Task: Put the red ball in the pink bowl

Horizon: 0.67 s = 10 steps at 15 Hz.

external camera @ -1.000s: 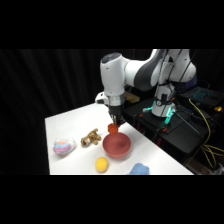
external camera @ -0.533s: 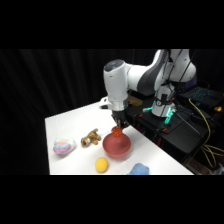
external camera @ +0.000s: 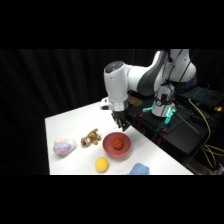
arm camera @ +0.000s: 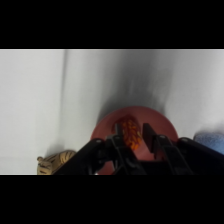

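Observation:
The red ball lies inside the pink bowl near the table's front. My gripper hangs just above the bowl's far rim, open and holding nothing. In the wrist view the gripper points down at the bowl. The orange-red ball shows in the gap between the two dark fingers, resting on the bowl's floor.
A brown striped toy lies left of the bowl, with a clear bowl holding a pink, blue and orange thing further left. A yellow ball and a blue object sit at the front edge. Black equipment with cables stands to the right.
The gripper was above the bowl's far rim with the red ball at its tips. It has let go, leaving the ball in the bowl.

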{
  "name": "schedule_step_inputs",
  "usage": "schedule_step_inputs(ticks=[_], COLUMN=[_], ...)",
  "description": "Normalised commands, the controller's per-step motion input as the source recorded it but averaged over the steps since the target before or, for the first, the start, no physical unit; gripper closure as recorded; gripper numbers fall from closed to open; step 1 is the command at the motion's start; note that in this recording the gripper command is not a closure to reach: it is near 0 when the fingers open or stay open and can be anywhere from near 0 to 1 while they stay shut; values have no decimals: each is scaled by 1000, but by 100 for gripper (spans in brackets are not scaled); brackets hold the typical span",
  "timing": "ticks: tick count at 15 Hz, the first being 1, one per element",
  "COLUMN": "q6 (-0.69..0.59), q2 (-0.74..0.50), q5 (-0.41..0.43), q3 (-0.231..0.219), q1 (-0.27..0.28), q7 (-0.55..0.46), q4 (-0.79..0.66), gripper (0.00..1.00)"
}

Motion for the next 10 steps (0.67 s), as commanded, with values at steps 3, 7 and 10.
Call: schedule_step_inputs(ticks=[3,7,10], q6=[-123,-149,-168], q2=[-129,-279,-443], q5=[-12,-67,-108], q3=[-1,-9,-8], q1=[-27,-22,-17], q7=[-105,-58,56], q4=[8,-29,-103], gripper=[0,0,0])
